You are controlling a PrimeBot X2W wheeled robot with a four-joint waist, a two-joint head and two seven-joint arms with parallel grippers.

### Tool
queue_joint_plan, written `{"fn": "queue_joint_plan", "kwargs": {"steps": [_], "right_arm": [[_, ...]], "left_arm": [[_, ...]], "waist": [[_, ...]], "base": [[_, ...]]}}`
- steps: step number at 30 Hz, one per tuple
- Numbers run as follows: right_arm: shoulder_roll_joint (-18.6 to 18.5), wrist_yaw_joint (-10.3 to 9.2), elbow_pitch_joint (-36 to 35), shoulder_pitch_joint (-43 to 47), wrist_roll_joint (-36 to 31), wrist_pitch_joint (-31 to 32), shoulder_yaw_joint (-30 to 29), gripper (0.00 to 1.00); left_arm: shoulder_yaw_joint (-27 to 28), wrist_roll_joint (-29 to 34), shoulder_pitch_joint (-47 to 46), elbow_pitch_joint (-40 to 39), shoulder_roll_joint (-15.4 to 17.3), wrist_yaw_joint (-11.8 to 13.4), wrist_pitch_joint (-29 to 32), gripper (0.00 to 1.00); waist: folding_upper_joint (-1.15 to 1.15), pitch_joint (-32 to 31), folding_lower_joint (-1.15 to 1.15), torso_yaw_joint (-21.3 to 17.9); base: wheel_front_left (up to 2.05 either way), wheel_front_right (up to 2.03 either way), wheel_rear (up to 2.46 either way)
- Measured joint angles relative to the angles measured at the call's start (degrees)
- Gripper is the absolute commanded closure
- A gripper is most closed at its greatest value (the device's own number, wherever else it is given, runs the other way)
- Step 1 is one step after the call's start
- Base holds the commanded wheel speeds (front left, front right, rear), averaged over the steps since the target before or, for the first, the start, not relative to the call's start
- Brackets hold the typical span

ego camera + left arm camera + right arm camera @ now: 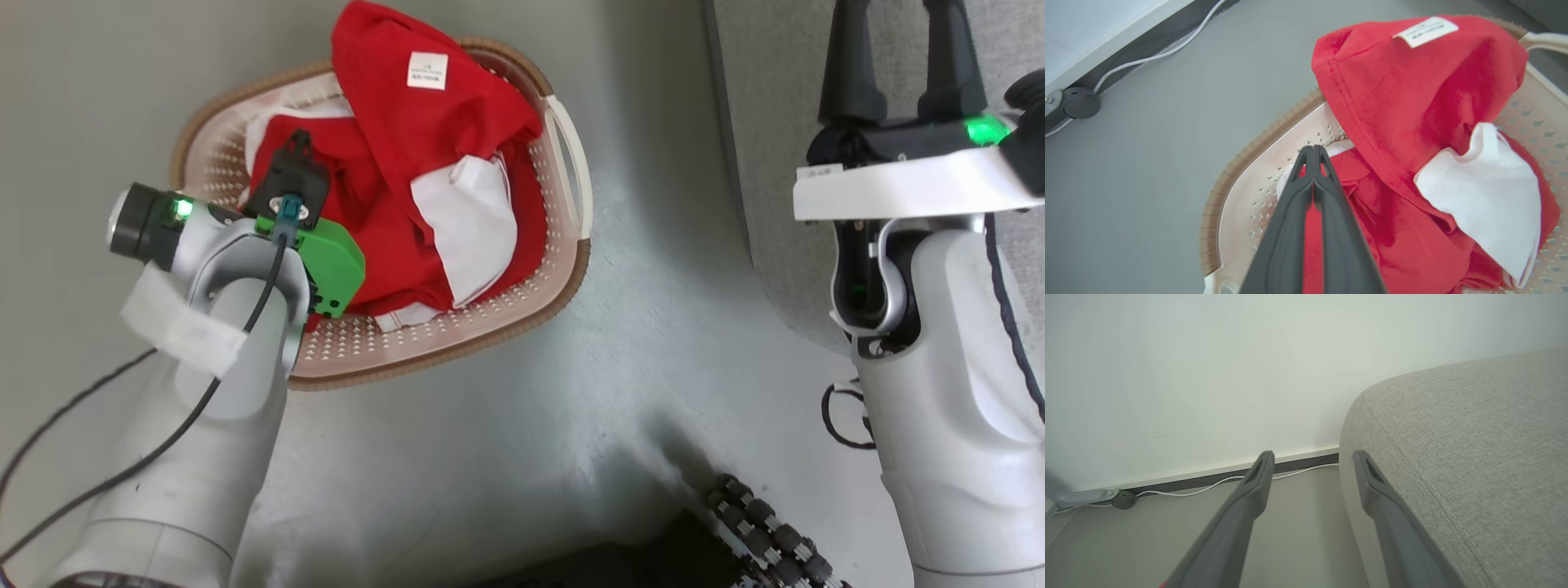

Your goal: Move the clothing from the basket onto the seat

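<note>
Soft, limp clothing (408,147) in basket (576,273); pinch a fold. Left gripper (1313,150) shut, hold unclear; right gripper (1312,457) spread, empty.

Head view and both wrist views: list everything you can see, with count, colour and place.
clothing: seemingly two, red with white panels, heaped in the basket
label: one, white, on the top garment
basket: one, cream with brown rim, on the floor
seat: one, grey, right of the basket
floor: grey, under the basket
wall: white, behind the seat
cable: one, white, along the wall's foot
left arm: pale grey, over the basket
right arm: pale grey, by the seat
left pincer: dark, shut, tips down at the clothing; a grip on fabric cannot be told
right pincer: dark, open, at the seat's edge
</note>
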Motion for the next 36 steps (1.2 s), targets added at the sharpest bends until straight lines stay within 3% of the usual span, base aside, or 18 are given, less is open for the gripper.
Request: {"fn": "queue_joint_plan", "kwargs": {"steps": [7,8,10,11,13,19,23,36], "right_arm": [[0.01,1.34,2.2,2.59,-2.48,0.0,-1.32,0.0],[0.01,1.54,2.38,2.93,-2.78,0.0,-1.47,0.0],[-0.01,1.62,2.6,3.33,-2.99,0.0,-1.62,0.0],[-0.07,1.83,2.83,3.68,-3.02,0.0,-1.78,0.0],[-0.47,2.15,3.24,4.43,-3.48,0.0,-2.09,0.0],[-1.47,2.8,4.28,6.75,-4.54,0.01,-2.65,0.0],[-1.96,3.35,5.2,8.81,-5.09,0.0,-2.7,0.0],[-2.44,3.98,7.44,16.13,-5.93,0.01,-2.75,0.0]], "left_arm": [[-1.83,-11.12,3.55,-7.58,-0.03,-2.54,-2.76,1.0],[-1.96,-12.22,3.98,-8.59,-0.03,-2.79,-2.91,0.96],[-2.12,-13.63,4.44,-9.5,-0.03,-2.83,-2.99,0.41],[-2.32,-14.85,4.92,-10.42,-0.03,-2.83,-3.0,0.22],[-2.6,-16.8,5.92,-12.07,-0.04,-2.83,-3.01,0.0],[-2.35,-22.96,9.52,-18.11,-0.03,-2.71,-2.99,0.0],[-0.51,-25.43,11.18,-23.73,-0.08,-1.25,-3.0,0.0],[6.93,-24.66,22.92,-31.27,-0.15,1.36,-2.99,0.0]], "waist": [[0.0,-4.94,0.0,1.58],[0.0,-5.63,0.0,1.8],[0.0,-6.36,0.0,2.04],[0.0,-7.07,0.0,2.27],[0.0,-8.54,0.0,2.78],[0.0,-13.1,0.0,4.52],[0.0,-16.2,0.0,5.81],[0.0,-26.67,0.0,10.18]], "base": [[0.0,0.0,0.0],[0.0,0.0,0.0],[0.0,0.0,0.0],[0.0,0.0,0.0],[0.0,0.0,0.0],[0.0,0.0,0.0],[0.0,0.0,0.0],[0.0,0.0,0.0]]}}
